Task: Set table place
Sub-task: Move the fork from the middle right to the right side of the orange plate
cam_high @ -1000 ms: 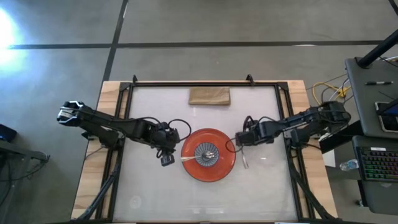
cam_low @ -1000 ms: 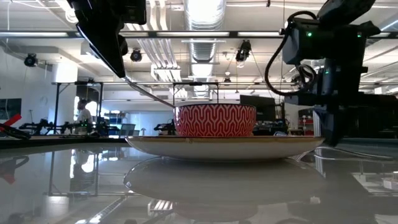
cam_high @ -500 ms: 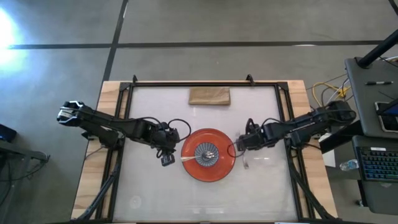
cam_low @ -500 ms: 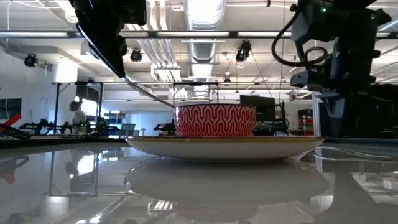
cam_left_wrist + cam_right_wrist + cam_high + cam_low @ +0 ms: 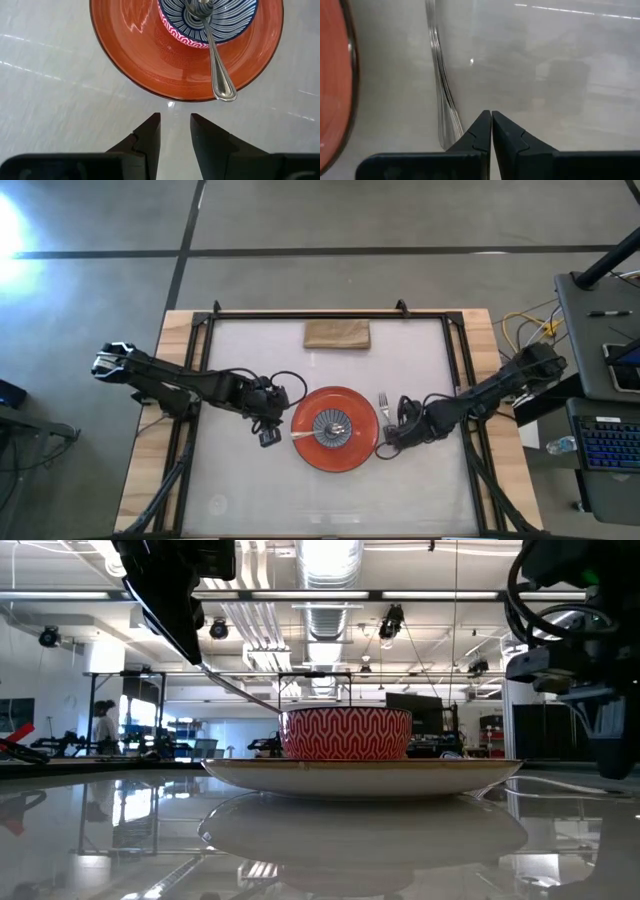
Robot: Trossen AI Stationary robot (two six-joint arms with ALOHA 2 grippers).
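An orange plate [image 5: 360, 442] lies on the white table [image 5: 250, 360]. On it stands a bowl [image 5: 333, 426], red-patterned outside [image 5: 345, 734] and blue-striped inside, with a spoon [image 5: 216, 60] resting in it. A fork [image 5: 383, 403] lies flat on the table just right of the plate. My right gripper [image 5: 392, 438] is shut, low over the table by the fork's near end [image 5: 446, 131]. My left gripper [image 5: 268, 436] is open and empty, just left of the plate's rim [image 5: 170, 99]. My right gripper's shut fingers [image 5: 482, 125] point down at the table right beside the fork's near end [image 5: 451, 134]. I cannot tell whether the finger's outer side touches the fork. The fork lies flat on the table.
A brown folded napkin [image 5: 337, 334] lies at the table's far middle. The black frame [image 5: 330, 313] runs round the sheet. A desk with a keyboard [image 5: 605, 445] stands off the table's right side. A person [image 5: 103, 725] stands far back in the room.
My right gripper has gone toward the table's near edge along the fork, from its far part to its near end. The fork lies where it was, its far end with the tines now uncovered. My left gripper has kept still.
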